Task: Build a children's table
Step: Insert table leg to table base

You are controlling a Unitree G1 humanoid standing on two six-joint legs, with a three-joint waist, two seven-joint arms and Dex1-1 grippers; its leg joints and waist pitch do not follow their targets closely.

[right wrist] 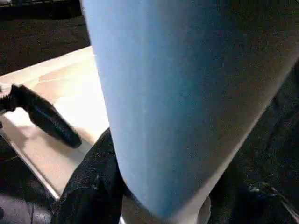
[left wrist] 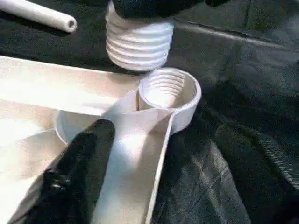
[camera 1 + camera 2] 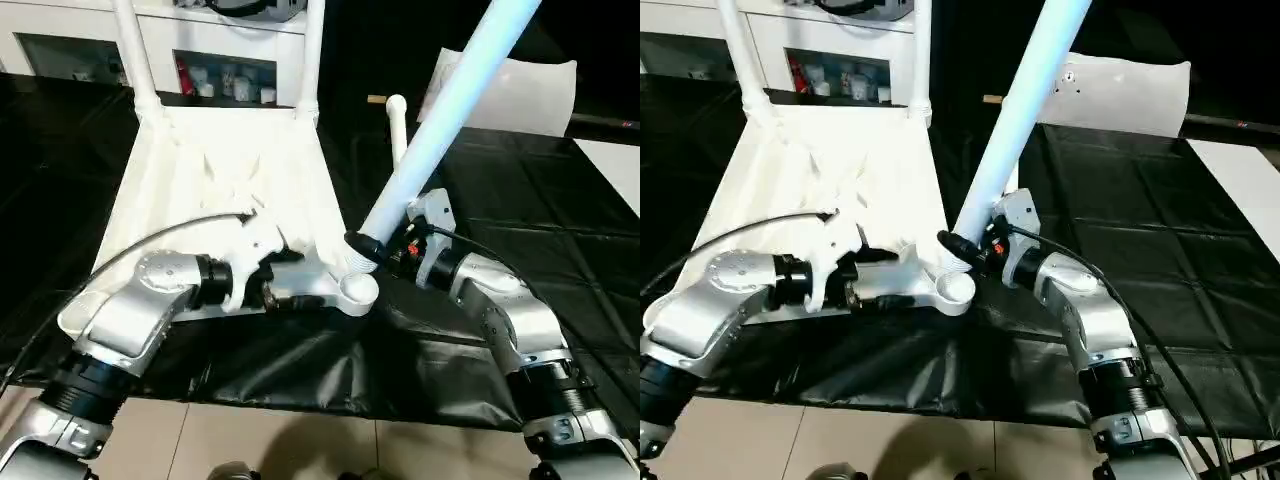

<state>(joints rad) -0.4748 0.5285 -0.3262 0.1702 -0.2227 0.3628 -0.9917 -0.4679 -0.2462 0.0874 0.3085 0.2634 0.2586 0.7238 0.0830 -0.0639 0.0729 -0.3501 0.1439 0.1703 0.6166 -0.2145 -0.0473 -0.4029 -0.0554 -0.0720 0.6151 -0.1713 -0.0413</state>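
Observation:
The white tabletop (image 3: 200, 180) lies upside down on a black cloth, with two legs (image 3: 135, 50) standing in its far corners. My right gripper (image 3: 372, 246) is shut on a third leg (image 3: 440, 120), which leans up and to the right. That leg's threaded end (image 2: 138, 44) hovers just above the near-right corner socket (image 2: 168, 91), tilted and not inside it. My left gripper (image 3: 275, 288) is open at the tabletop's near edge beside that socket. One black finger (image 2: 74, 172) is over the ribbed underside. Another leg (image 3: 397, 120) lies on the cloth beyond.
A white cabinet (image 3: 220, 60) with dark compartments stands behind the tabletop. A white pillow-like slab (image 3: 520, 95) lies at the back right, and a white surface (image 3: 615, 170) shows at the right edge. The black cloth (image 3: 300, 370) ends at a tiled floor near me.

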